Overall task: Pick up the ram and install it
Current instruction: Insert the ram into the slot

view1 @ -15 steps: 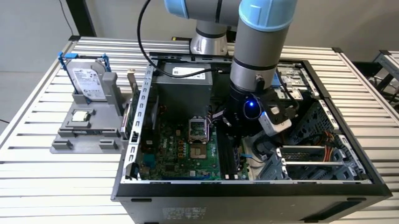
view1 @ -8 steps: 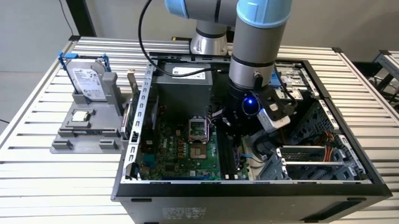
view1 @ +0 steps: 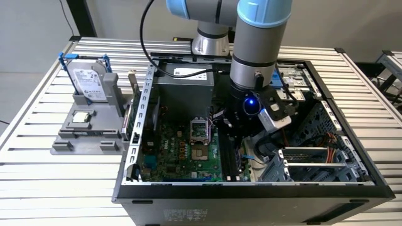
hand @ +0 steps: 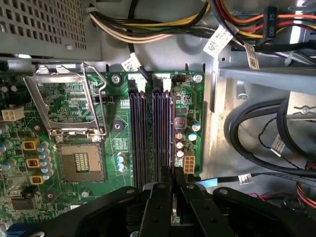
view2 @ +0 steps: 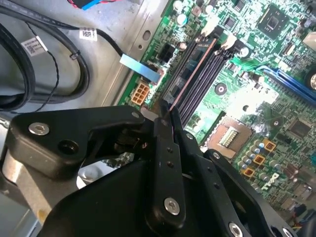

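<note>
- Motherboard (hand: 59, 113): green, lower left of first wrist view.
- End effector (hand: 174, 185): black.
- Hard drive (view1: 88, 80): silver, blue handles, upper left of exterior view.
- Counter (view1: 50, 183): white slats.

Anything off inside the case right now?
Nothing spilled or damaged. One oddity: the silver processor socket frame on the green motherboard stands flipped open, and the socket below it is empty. The black gripper holds the dark flat ram stick lined up along the black memory slots.
</note>
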Available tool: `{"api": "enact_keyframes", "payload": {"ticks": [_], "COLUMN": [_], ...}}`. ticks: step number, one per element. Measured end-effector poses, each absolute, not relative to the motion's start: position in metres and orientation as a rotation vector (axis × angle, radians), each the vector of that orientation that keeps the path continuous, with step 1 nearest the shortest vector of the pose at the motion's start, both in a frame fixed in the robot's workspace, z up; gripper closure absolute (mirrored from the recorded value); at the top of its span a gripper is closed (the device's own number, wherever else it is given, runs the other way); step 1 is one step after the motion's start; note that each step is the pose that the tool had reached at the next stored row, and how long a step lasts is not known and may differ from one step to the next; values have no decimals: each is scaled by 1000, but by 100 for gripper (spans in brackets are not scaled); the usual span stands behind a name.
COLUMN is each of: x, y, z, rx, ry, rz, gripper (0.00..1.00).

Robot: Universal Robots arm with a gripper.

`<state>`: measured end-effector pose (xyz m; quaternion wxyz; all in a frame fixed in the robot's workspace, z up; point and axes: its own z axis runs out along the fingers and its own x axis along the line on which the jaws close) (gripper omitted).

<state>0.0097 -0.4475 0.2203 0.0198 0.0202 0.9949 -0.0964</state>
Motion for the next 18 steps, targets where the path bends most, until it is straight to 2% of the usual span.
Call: {"api": "enact_keyframes", "payload": {"ticks": [18], "x": [6], "y": [-451], "z": [221], "rx": [58], "ry": [3087], "rz": [-301], "gripper": [100]}}
